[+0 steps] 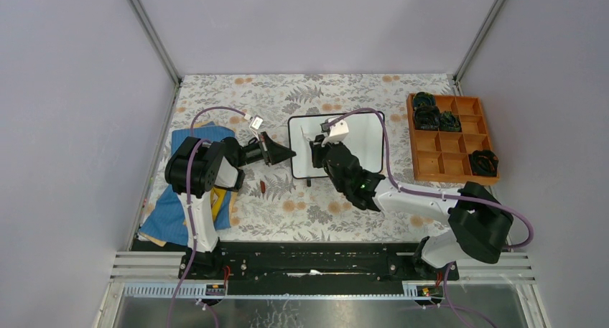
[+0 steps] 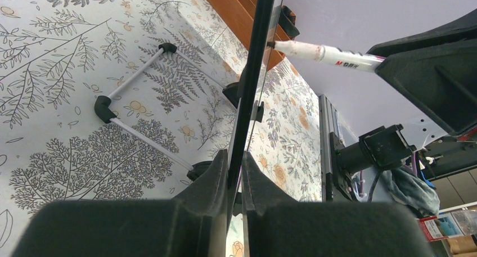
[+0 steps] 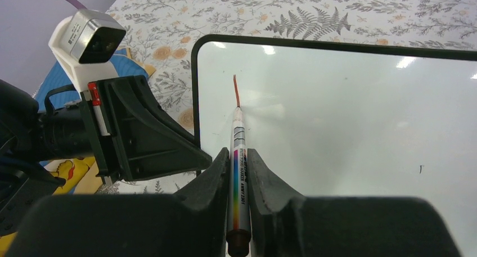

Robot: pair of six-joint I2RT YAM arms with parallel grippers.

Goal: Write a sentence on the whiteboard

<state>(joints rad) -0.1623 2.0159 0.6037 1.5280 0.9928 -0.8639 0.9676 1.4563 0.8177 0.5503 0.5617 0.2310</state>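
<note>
Whiteboard (image 1: 352,145): located mid-counter, between the two arms. Its left edge is clenched in the left pincer (image 2: 235,161), with the frame seated between both fingers.

Marker (image 3: 238,156): grasped by the right pincer (image 3: 239,158), jaws closed on the barrel. The long axis runs straight out from the pincer and the tip touches the board face just inside the left frame, near the upper corner.

Sentence (image 3: 235,91): one short red stroke ahead of the tip, with no letter complete. Judged barely begun.

Governing relation: the unwritten white face lies wholly to the right of the tip in the right wrist view, away from the left pincer. The next strokes will probably travel that way, with the left arm bracing against the push. The right arm is the writing arm and the left is nearer the frame only.

Wooden tray (image 1: 437,171): at the counter's (image 1: 215,95) right side, well apart from the board. Dark bundled items occupy three far-left compartments and one near-right. The remainder appear bare. Contents not identifiable.
</note>
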